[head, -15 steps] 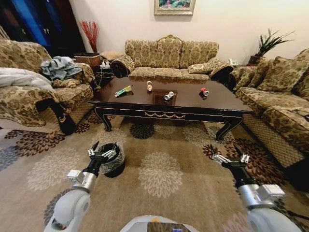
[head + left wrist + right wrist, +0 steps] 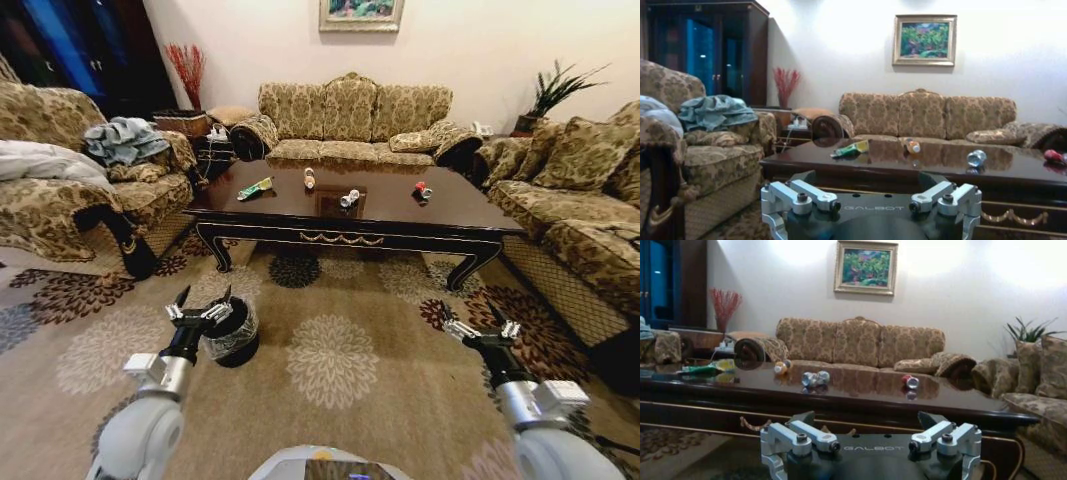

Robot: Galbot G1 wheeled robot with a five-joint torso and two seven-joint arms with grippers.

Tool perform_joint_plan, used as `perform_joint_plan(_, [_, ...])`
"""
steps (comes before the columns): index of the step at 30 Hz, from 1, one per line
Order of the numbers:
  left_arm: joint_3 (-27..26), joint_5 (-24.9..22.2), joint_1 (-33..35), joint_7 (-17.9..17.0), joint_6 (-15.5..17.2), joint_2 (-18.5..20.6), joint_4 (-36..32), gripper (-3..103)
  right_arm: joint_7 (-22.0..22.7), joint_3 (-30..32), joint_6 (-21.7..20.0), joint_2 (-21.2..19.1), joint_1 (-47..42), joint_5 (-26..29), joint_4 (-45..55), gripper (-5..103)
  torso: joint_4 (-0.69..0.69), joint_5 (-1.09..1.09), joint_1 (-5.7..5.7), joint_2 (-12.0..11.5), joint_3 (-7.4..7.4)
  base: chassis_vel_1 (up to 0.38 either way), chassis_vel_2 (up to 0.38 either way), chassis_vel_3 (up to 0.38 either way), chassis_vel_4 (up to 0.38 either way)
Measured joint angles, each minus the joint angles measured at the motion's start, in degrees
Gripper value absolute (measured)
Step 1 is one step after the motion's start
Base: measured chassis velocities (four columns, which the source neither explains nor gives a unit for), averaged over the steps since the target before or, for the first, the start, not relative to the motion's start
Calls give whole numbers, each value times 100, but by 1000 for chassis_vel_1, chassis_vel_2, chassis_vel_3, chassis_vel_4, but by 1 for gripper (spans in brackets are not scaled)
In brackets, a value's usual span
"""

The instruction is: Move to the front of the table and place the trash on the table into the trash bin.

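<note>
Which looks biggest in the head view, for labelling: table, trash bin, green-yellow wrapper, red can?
1. table
2. trash bin
3. green-yellow wrapper
4. red can

The bin sits nearer the camera, which inflates it; wrapper and can look close in size.

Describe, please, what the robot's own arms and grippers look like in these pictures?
Both arms are pale grey rounded shells narrowing to black wrists with boxy silver blocks. The left gripper and right gripper have silver metal linkage fingers with dark pointed tips. The black gripper base reads GALBOT in the wrist views.
</note>
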Motion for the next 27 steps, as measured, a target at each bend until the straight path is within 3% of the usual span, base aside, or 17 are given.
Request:
perform_joint_plan(7, [-384, -306, 289, -44, -8, 124, -324, 100, -1, 16, 7, 21, -52, 70, 86, 100, 0, -2, 0, 0, 0, 0, 0, 0, 0])
perform_joint_plan(11, [-334, -430, 293, -90, 123, 147, -463, 100, -37, -39, -67, 191, -83, -31, 137, 100, -2, -1, 0, 0, 0, 0, 0, 0, 0])
perform_joint_plan(16, [-274, -402, 371, 0, 48, 114, -533, 100, -28, -132, -232, 375, -5, -277, 240, 100, 0, 0, 0, 0, 0, 0, 0, 0, 0])
perform_joint_plan(20, [-269, -549, 150, 93, -125, 258, -305, 100, 76, -49, -451, 521, 13, -488, 383, 100, 0, -3, 0, 0, 0, 0, 0, 0, 0])
perform_joint_plan(27, [-217, -761, -257, 189, 73, 351, 72, 100, 94, 99, -519, 550, -120, -398, 503, 100, -1, -1, 0, 0, 0, 0, 0, 0, 0])
